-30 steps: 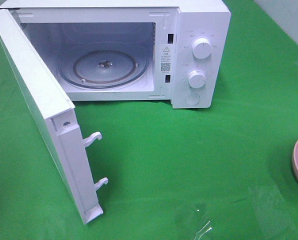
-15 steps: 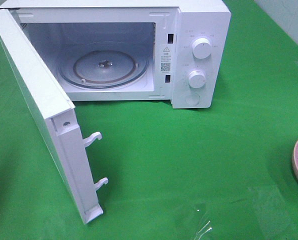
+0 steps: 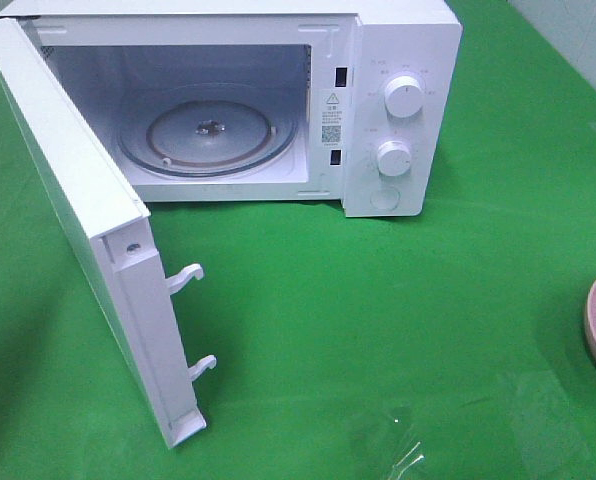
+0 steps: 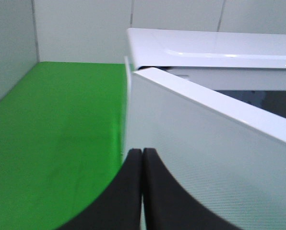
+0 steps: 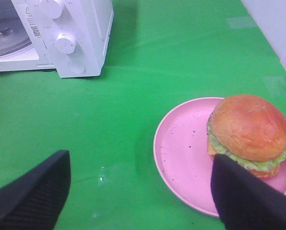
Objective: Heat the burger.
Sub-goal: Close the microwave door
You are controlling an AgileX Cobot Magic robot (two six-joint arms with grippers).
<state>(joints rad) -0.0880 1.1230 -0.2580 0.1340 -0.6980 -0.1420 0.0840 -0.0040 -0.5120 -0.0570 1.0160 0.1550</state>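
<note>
Door point(image 3: 73, 215) of the microwave point(image 3: 398, 60) is swung open, cavity bare. Burger point(image 5: 248, 132) is left on the pink plate point(image 5: 181, 153) at right, ungrasped. Left gripper point(image 4: 142, 158) is clenched empty; right gripper point(image 5: 140, 191) is spread.

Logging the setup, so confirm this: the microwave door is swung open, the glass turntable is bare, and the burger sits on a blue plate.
One detail is wrong: the plate under the burger is pink, not blue, as the right wrist view shows. The rest stands: the microwave door is swung open and the glass turntable is bare.
</note>
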